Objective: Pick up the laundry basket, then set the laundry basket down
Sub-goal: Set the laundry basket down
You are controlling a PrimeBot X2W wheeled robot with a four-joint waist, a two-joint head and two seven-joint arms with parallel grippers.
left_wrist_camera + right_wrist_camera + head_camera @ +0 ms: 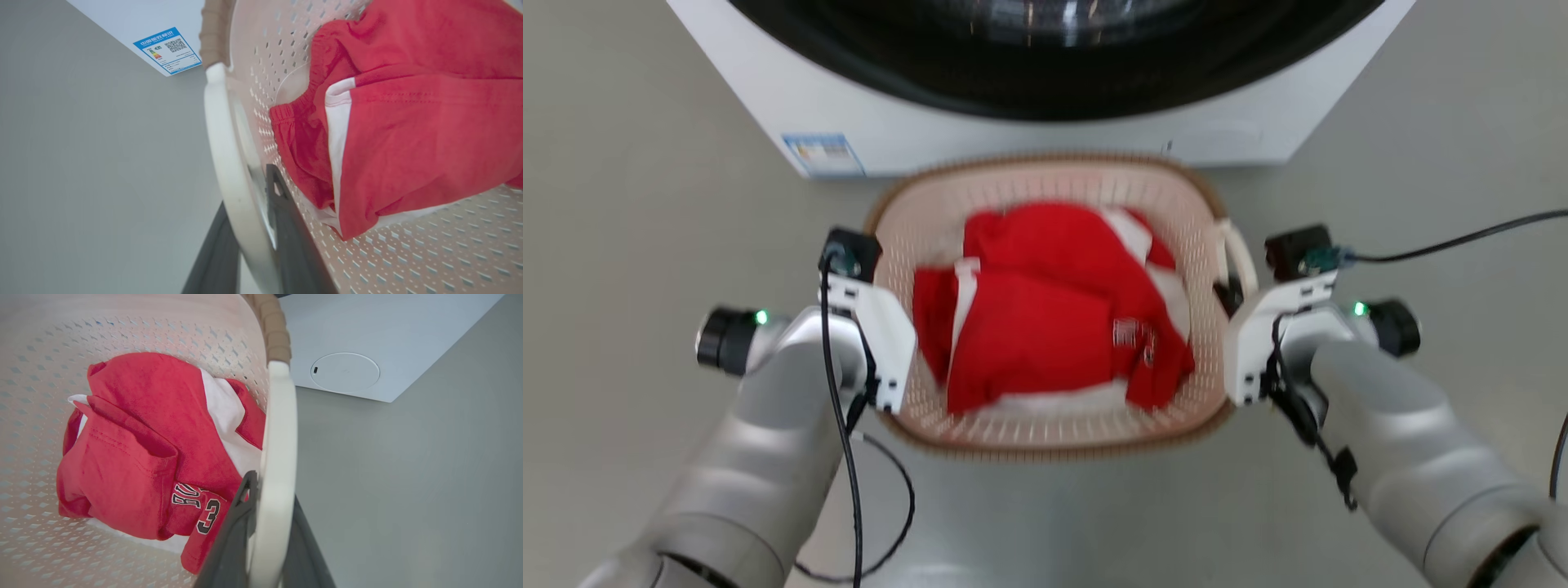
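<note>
The laundry basket (pixel 1045 181), cream perforated plastic with a brown rim, sits between my two arms in the head view, with red and white clothes (pixel 1045 310) inside. My left gripper (pixel 889 284) is at its left side. In the left wrist view the white handle (pixel 222 134) runs between the two dark fingers (pixel 286 228), which are shut on it. My right gripper (pixel 1232 296) is at the right handle (pixel 1240 253). In the right wrist view that handle (pixel 280 416) is clamped between the fingers (pixel 233 539). I cannot tell whether the basket touches the floor.
A white washing machine (pixel 1013 131) with a dark round door stands just behind the basket, with a blue label (pixel 169 51) on its lower front. Grey floor (pixel 621 204) spreads to both sides. Black cables hang from both wrists.
</note>
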